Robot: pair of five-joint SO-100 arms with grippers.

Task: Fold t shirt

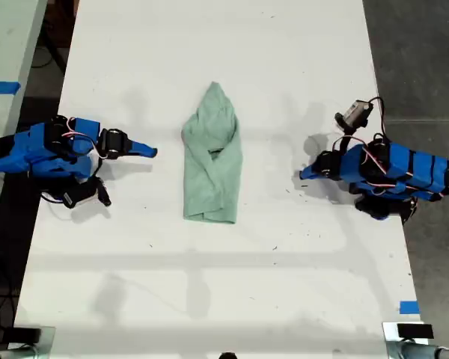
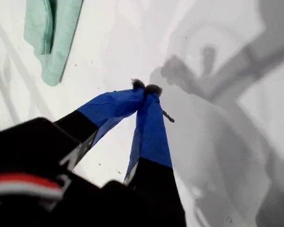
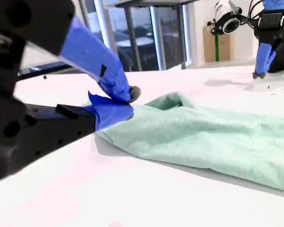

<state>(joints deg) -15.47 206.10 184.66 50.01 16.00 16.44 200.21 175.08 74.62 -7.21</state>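
Note:
The t shirt [image 1: 212, 157] is a pale mint-green bundle lying folded lengthwise in the middle of the white table, its narrow rounded end toward the far edge. It also shows in the first wrist view [image 2: 49, 33] and the second wrist view [image 3: 203, 137]. My first gripper [image 1: 305, 174] [image 2: 146, 88] rests at the exterior view's right, shut and empty, well apart from the cloth. My second gripper [image 1: 153, 152] [image 3: 125, 101] sits at the exterior view's left, shut with nothing between its blue-taped fingers, a short gap from the shirt's edge.
The white table [image 1: 209, 284] spans the scene, with dark floor past both of its long sides. A second table with blue tape [image 1: 1, 87] stands at the exterior view's left. Another blue tape piece [image 1: 408, 307] marks the near right corner in that view.

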